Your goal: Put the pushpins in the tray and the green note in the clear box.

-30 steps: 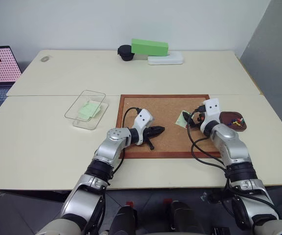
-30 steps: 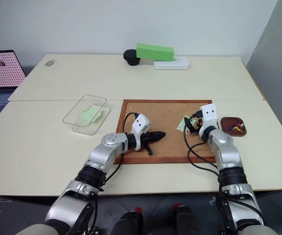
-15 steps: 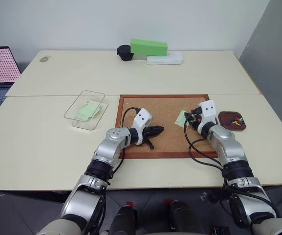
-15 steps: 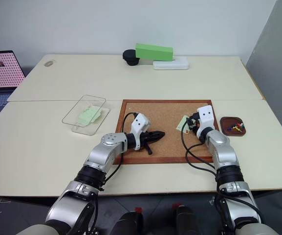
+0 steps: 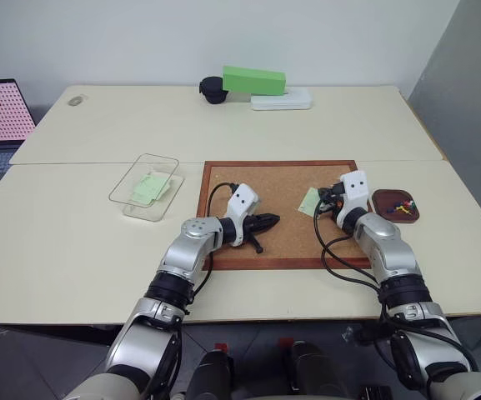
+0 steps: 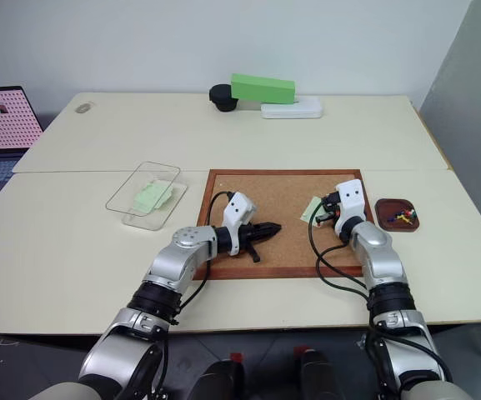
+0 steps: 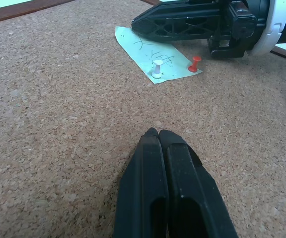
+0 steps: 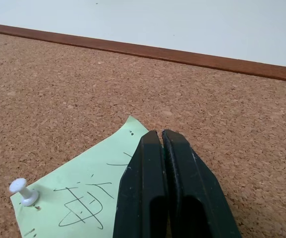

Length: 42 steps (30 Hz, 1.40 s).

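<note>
My right gripper (image 8: 161,144), shut with nothing held, lies over the note (image 8: 83,198) on the corkboard (image 5: 282,179); the white pin (image 8: 23,191) sits at nine o'clock. My left gripper (image 5: 267,222), shut and holding nothing, is farther.

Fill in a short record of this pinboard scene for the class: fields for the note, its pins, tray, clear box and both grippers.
note: green note lying on the corkboard
pins: white pushpin through the note, red pushpin at its edge
tray: tray holds several coloured pins, right of the board
clear box: clear box left of the board, green paper inside
left gripper: shut, empty
right gripper: shut, over the note
</note>
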Each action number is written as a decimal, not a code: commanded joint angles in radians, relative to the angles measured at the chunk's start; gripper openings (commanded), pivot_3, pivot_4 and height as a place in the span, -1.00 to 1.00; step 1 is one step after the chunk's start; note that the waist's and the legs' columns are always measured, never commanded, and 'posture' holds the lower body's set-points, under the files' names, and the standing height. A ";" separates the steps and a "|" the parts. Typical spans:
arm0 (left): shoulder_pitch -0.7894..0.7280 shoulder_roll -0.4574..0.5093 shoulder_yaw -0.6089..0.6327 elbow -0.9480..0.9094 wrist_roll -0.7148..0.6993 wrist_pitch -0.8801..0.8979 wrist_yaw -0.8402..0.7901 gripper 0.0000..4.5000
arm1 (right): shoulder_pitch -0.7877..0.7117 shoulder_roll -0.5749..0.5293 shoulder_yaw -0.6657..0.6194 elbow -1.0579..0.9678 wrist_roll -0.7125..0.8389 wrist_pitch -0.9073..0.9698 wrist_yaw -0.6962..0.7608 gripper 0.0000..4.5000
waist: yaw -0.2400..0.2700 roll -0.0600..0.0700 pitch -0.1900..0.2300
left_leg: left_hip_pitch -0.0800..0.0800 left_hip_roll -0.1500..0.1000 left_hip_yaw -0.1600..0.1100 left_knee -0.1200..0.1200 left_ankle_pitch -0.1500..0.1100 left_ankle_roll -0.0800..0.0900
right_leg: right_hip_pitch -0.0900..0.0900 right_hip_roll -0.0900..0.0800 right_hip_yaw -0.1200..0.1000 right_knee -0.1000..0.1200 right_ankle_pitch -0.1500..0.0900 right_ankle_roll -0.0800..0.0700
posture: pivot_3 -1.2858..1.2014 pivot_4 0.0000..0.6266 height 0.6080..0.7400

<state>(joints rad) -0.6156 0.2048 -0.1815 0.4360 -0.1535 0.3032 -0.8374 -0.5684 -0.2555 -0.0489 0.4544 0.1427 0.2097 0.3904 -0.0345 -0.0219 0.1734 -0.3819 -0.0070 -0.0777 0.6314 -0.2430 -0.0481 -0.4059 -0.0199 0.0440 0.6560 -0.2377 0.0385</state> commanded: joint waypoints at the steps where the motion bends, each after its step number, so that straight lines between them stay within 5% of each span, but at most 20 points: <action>1: 0.020 -0.007 -0.010 -0.011 0.007 0.014 0.007 -1.00 | -0.010 -0.002 -0.034 -0.114 0.027 -0.043 -0.005 -0.99 | 0.000 0.000 0.000 | 0.000 0.000 0.000 0.000 0.000 0.000 | 0.000 0.000 0.000 0.000 0.000 0.000 | 0.03 -0.52 1.00; 15: 0.021 -0.006 -0.015 -0.003 0.012 0.021 -0.003 -1.00 | 0.063 -0.003 -0.058 -0.254 0.045 -0.001 -0.036 -0.99 | 0.000 0.000 0.000 | 0.000 0.000 0.000 0.000 0.000 0.000 | 0.000 0.000 0.000 0.000 0.000 0.000 | 0.03 -0.52 1.00; 24: 0.032 -0.006 -0.020 -0.012 0.012 0.018 -0.004 -1.00 | 0.145 -0.111 -0.193 -0.337 -0.063 0.069 -0.278 -0.99 | 0.002 0.000 0.000 | 0.000 0.000 0.000 0.000 0.000 0.000 | 0.000 0.000 0.000 0.000 0.000 0.000 | 0.03 -0.52 1.00; 33: 0.024 -0.019 -0.030 0.013 0.029 -0.013 -0.004 -1.00 | 0.181 -0.171 -0.209 -0.297 -0.070 0.125 -0.288 -0.99 | -0.003 0.001 -0.001 | 0.001 0.000 0.001 0.000 0.000 0.000 | 0.000 0.000 0.002 0.001 -0.003 0.004 | 0.03 -0.52 1.00; 42: 0.021 -0.020 -0.025 0.019 0.033 -0.025 -0.002 -1.00 | 0.175 -0.180 -0.181 -0.274 -0.075 0.109 -0.242 -0.18 | 0.002 0.002 -0.001 | 0.001 -0.001 0.001 0.000 0.000 0.000 | 0.000 0.000 0.002 0.001 -0.003 0.004 | 0.03 -0.52 1.00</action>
<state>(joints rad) -0.6020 0.1919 -0.1893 0.4352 -0.1331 0.2742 -0.8399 -0.3765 -0.4171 -0.2235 0.1978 0.0653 0.3371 0.1353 -0.0328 -0.0203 0.1726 -0.3811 -0.0075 -0.0764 0.6312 -0.2430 -0.0480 -0.4059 -0.0201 0.0456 0.6568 -0.2410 0.0429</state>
